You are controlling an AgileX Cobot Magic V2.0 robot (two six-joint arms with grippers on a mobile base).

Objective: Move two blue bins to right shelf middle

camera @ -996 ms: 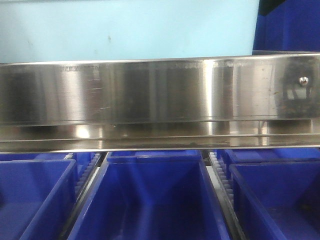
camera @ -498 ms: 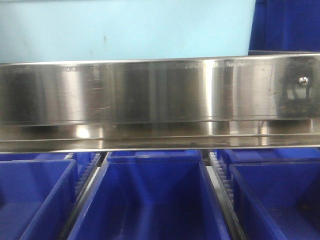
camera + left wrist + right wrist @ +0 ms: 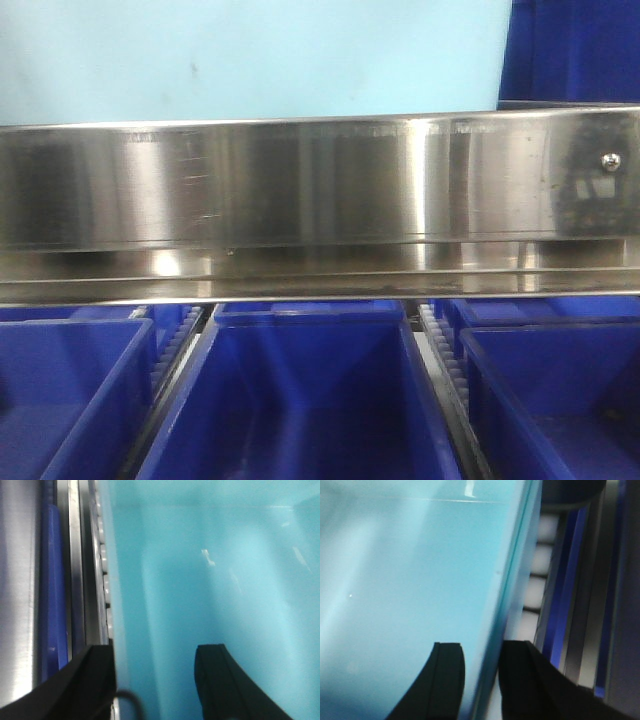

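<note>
One pale blue bin [image 3: 250, 60] fills the top of the front view, behind the shiny front rail of the right shelf middle [image 3: 300, 185]. In the left wrist view my left gripper [image 3: 155, 680] straddles the bin's [image 3: 225, 555] left wall. The outer finger lies against the wall and the inner finger stands well apart, so it is open. In the right wrist view my right gripper [image 3: 482, 680] is shut on the bin's [image 3: 395, 580] right wall, one finger on each side.
Three dark blue bins [image 3: 300, 400] sit in a row on the tier below, and another dark blue bin [image 3: 575, 50] stands at the top right. White rollers [image 3: 105, 580] and steel rails run close beside the pale bin's walls. A small screw [image 3: 606, 158] marks the rail's right end.
The pale bin's right edge has shifted slightly left in the front view. A dark shape at the top right is gone, and the reflection near the screw has lightened.
</note>
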